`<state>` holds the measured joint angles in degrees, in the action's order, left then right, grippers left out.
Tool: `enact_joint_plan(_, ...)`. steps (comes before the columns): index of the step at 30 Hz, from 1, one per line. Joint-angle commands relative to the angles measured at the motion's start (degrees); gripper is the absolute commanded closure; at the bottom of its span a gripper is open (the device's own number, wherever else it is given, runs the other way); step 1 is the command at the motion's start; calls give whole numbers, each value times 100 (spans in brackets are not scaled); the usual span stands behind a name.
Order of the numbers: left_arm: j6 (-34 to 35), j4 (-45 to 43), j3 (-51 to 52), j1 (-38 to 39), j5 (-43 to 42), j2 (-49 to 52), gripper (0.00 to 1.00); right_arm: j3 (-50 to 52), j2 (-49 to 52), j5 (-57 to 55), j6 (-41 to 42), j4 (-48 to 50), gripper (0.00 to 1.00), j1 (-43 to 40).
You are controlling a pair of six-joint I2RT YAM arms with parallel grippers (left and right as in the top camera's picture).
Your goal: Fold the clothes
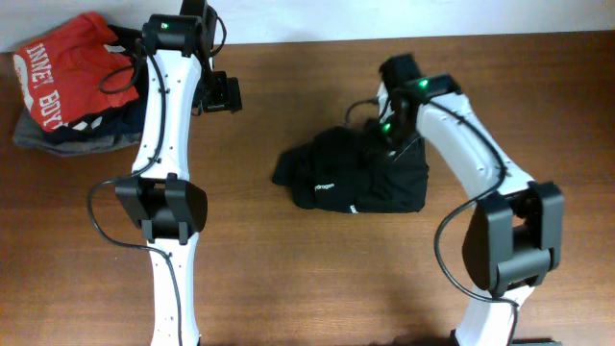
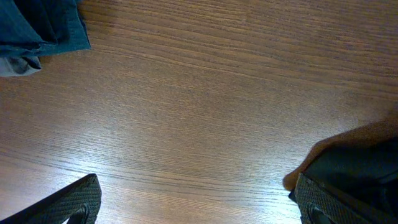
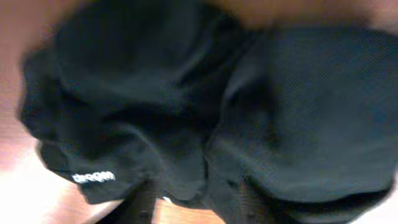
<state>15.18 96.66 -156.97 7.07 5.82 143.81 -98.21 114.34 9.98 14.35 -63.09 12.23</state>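
Observation:
The clothes [image 1: 351, 178] are a black top, bunched into a rumpled heap mid-table, with a small white logo [image 1: 327, 186] on the near left part. My right gripper [image 1: 389, 135] hovers over the heap's far edge. In the blurred right wrist view its gripper [image 3: 198, 208] has two dark fingers [image 3: 140, 205] standing apart, with bare wood and a hem of the clothes [image 3: 186, 112] between them. My left gripper [image 1: 221, 93] is left of the heap over bare wood. Its gripper [image 2: 199, 205] is wide open and holds nothing.
A red shirt with white lettering [image 1: 67, 67] lies on a navy garment [image 1: 82, 130] at the table's far left corner; its blue cloth [image 2: 37, 25] also shows in the left wrist view. The table's far edge [image 1: 307, 40] meets a white wall.

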Motion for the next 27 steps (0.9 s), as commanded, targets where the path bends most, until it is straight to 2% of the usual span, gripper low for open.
enact_joint_plan(1,-28,4,-13,7,-42,-76,1,-328,-234,57,-332,7,76,-407)
enact_joint_plan(3,-28,7,-13,7,-42,-76,1,-321,-210,444,-612,-7,87,-647)
enact_joint_plan(5,-28,4,-13,7,-42,-76,1,-319,-129,999,-929,-37,91,-929)
enact_joint_plan(14,-26,4,-13,9,-44,-76,1,-293,901,4374,-2570,-55,92,-1788)
enact_joint_plan(22,-28,7,-13,7,-44,-76,1,-295,2164,5073,-2653,214,92,-1797)
enact_joint_plan(27,-26,7,-13,9,-44,-76,1,-295,2479,5090,-2653,201,91,-1867)
